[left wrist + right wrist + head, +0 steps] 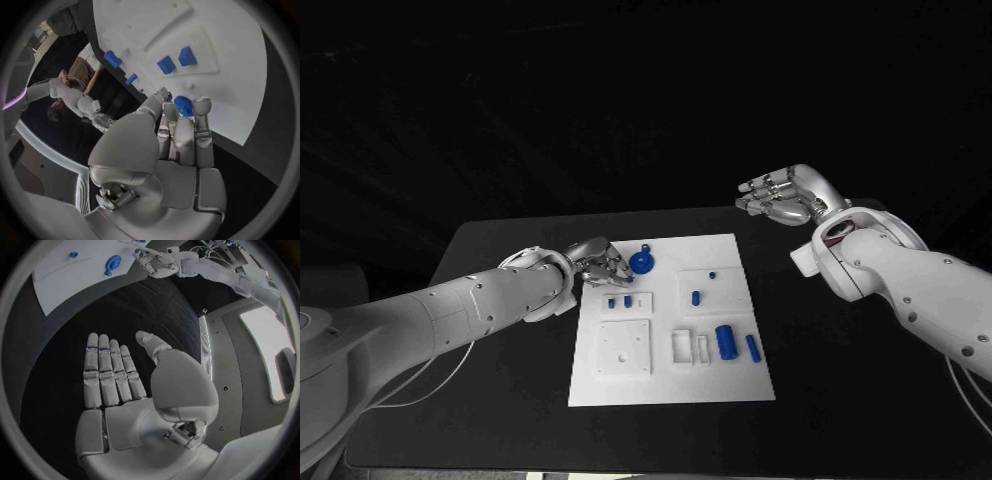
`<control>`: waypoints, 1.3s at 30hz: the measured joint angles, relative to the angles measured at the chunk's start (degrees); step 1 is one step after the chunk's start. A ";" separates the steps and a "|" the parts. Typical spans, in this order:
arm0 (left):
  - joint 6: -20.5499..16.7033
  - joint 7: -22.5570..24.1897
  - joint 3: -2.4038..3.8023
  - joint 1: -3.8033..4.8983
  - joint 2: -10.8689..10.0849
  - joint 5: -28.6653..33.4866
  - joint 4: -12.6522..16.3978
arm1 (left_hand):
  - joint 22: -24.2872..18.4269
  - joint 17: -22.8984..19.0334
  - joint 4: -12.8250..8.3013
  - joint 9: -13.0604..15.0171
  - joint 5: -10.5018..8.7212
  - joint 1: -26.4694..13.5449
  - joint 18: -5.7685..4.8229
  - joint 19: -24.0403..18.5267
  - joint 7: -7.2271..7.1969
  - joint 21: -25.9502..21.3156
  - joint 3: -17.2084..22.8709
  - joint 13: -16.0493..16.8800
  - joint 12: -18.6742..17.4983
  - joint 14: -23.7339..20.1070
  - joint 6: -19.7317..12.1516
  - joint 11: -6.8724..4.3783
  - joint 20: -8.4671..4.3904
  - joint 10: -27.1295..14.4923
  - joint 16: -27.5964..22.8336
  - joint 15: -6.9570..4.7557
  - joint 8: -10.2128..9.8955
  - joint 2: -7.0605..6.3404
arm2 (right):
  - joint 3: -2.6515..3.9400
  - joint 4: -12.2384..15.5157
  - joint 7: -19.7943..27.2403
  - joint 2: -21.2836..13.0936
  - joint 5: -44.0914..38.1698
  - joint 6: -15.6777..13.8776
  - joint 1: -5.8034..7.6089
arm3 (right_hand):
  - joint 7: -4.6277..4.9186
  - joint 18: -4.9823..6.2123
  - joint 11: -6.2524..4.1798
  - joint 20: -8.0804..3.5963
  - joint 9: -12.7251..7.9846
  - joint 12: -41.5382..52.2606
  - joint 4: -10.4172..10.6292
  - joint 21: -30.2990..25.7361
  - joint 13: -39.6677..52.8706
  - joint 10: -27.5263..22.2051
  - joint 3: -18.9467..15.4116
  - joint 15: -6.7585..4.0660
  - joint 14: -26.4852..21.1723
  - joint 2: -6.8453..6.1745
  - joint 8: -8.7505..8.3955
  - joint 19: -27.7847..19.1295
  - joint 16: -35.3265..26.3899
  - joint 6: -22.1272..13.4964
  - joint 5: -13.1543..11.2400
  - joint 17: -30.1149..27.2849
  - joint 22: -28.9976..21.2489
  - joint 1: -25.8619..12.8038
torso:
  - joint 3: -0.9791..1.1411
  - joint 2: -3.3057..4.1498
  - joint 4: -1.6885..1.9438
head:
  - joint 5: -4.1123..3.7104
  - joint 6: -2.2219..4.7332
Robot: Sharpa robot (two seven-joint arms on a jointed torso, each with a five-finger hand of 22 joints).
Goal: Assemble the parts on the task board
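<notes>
While fingertips hide contact overhead, left hand [178,135] touches a blue part [183,105].

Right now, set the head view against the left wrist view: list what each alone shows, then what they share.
Head view alone: the blue cylinder near the task board's right side.
Left wrist view alone: the left hand's palm side, fingertips around the round blue part.
Both: the left hand, the empty right hand raised beyond the table's far edge, that round blue part and the two small blue blocks on the white board.
</notes>
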 measured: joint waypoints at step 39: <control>0.97 -1.26 -0.13 0.00 3.09 -3.97 -3.68 | 0.00 0.00 0.00 0.03 0.00 0.00 0.00 -0.01 0.00 0.00 0.00 0.10 0.00 0.00 0.00 0.01 0.01 -0.01 0.00 0.00 0.00 0.00 | 0.00 0.07 0.01 -0.05 0.01 0.00 -0.01 | 0.00 0.00 0.00 0.00 0.00 0.00 0.00 0.00 0.00 0.00 0.00 0.00 0.00 0.00 0.00 0.00 0.00 0.00 0.00 0.00 0.00 0.00 | 0.00 -0.01 0.03 | -0.31 -0.25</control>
